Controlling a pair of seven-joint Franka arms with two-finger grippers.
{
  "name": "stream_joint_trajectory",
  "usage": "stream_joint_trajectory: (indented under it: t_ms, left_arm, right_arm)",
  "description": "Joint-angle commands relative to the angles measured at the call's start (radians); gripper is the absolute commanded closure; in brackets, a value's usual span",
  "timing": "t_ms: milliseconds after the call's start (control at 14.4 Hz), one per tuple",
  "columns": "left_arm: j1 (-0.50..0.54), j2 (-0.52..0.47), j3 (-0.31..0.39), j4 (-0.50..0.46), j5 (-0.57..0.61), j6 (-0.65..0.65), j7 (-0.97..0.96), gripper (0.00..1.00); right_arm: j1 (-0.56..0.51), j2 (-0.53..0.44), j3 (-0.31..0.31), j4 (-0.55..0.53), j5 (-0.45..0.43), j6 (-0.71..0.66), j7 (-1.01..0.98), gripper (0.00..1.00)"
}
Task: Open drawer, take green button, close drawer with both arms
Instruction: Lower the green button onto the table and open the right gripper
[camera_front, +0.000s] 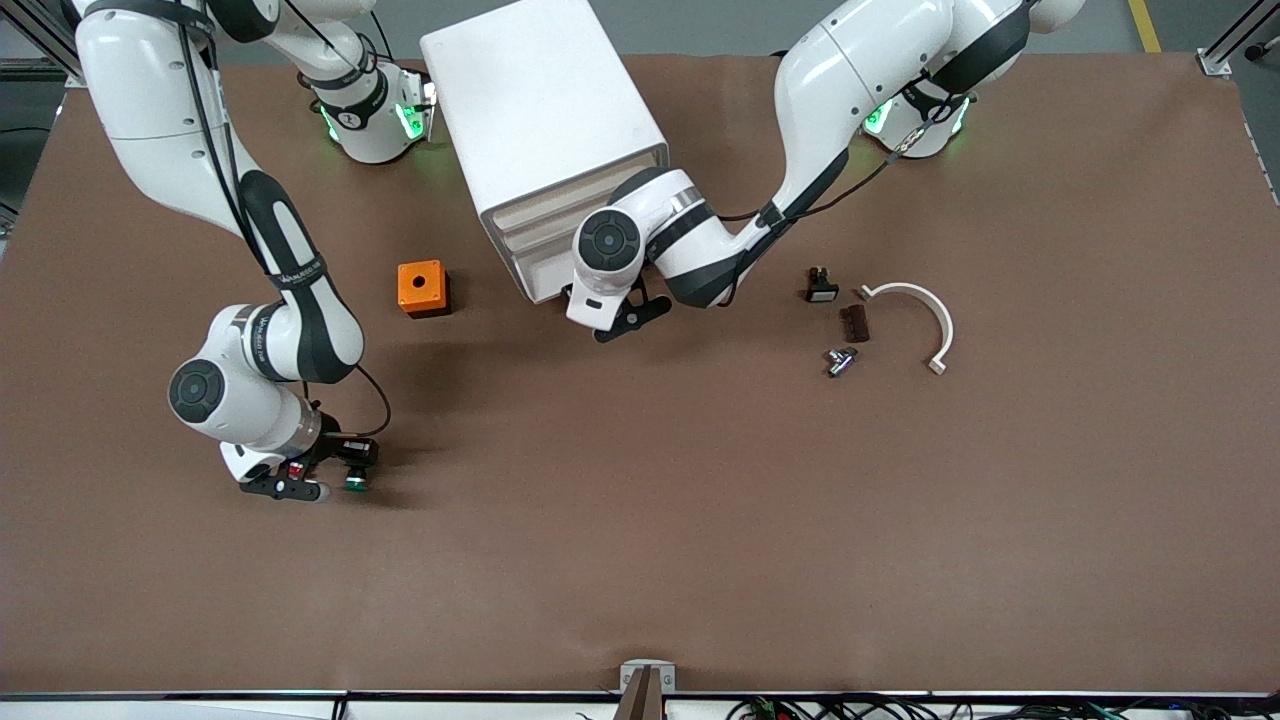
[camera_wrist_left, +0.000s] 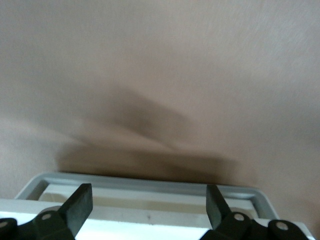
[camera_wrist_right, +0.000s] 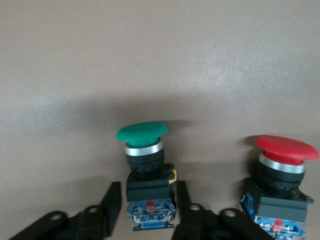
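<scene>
- Green button (camera_wrist_right: 144, 150) lies on the brown table (camera_front: 640, 560), toward the right arm's end, nearer the front camera than the orange box (camera_front: 422, 288).
- Right gripper (camera_wrist_right: 146, 202) low at the table, around the button's dark body; fingers (camera_wrist_right: 111, 205) stand just beside the body on both sides, a thin gap showing on one side. They are opening, letting go of it.
- Red button (camera_wrist_right: 282, 170) sits just beside the green one, outside the fingers, also on the table.
- Drawer (camera_wrist_left: 150, 187) of the white cabinet (camera_front: 545, 130): not sticking out; the grey rim under the left gripper (camera_wrist_left: 149, 202) is the cabinet's own front frame.
- Left gripper is wide, nothing between the fingers, low right in front of the cabinet's drawer fronts.
- Toward the left arm's end of the table: a small black part (camera_front: 821, 286), a dark brown block (camera_front: 854, 322), a metal fitting (camera_front: 841, 360), a white curved bracket (camera_front: 925, 318), all close together, well apart from both grippers.
</scene>
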Motion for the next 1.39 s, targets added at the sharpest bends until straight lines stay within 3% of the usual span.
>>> stream_joint_trajectory:
  t_ms: [0,348,696,1114,1322]
  left_arm:
    - [0.003,0.004,-0.024,-0.016,-0.044,0.015,-0.016,0.00]
    - [-0.006,0.010,-0.026,-0.016,-0.110,0.039,-0.014,0.00]
    - [-0.011,0.021,-0.026,-0.019,-0.144,0.052,-0.010,0.00]
    - [-0.008,0.026,-0.026,-0.028,-0.179,0.055,0.010,0.00]
    - [0.002,0.016,-0.024,-0.037,-0.176,0.052,0.013,0.00]
  right_arm:
    - [-0.025,0.000,0.013,0.025,0.028,-0.014,-0.032,0.00]
    - [-0.076,-0.046,0.010,0.074,0.026,-0.133,-0.145,0.00]
    - [-0.158,-0.181,0.007,0.086,0.020,-0.238,-0.303,0.00]
    - [-0.172,-0.346,0.002,0.094,0.003,-0.440,-0.294,0.00]
    - [-0.169,-0.431,0.005,0.095,-0.072,-0.525,-0.192,0.00]
